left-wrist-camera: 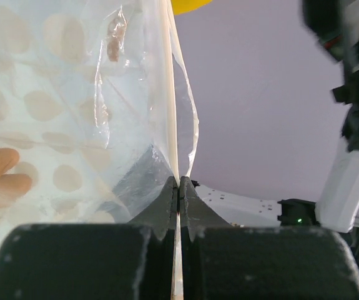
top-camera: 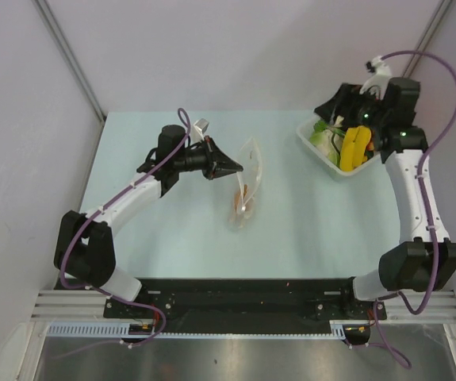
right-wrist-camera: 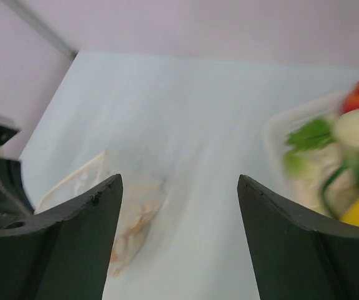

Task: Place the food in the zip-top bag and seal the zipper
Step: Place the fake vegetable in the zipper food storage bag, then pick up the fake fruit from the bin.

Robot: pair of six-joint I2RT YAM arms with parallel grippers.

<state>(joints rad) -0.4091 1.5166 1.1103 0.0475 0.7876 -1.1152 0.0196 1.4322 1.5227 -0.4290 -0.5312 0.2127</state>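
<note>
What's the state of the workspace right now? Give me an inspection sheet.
Surface: pale table, no spills seen.
Job's things: zip-top bag mid-table, mouth open, orange piece inside; other food in white basket, far right.
Clutter: nothing seen.
Grippers: left gripper shut on the bag's edge; right gripper open by the basket.
Cables: purple cables along both arms, off the bag.
Surroundings: plain walls, nothing else seen.

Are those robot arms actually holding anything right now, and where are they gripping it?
The left gripper pinches the zip-top bag by its pale zipper strip. The right gripper is open and holds nothing.
</note>
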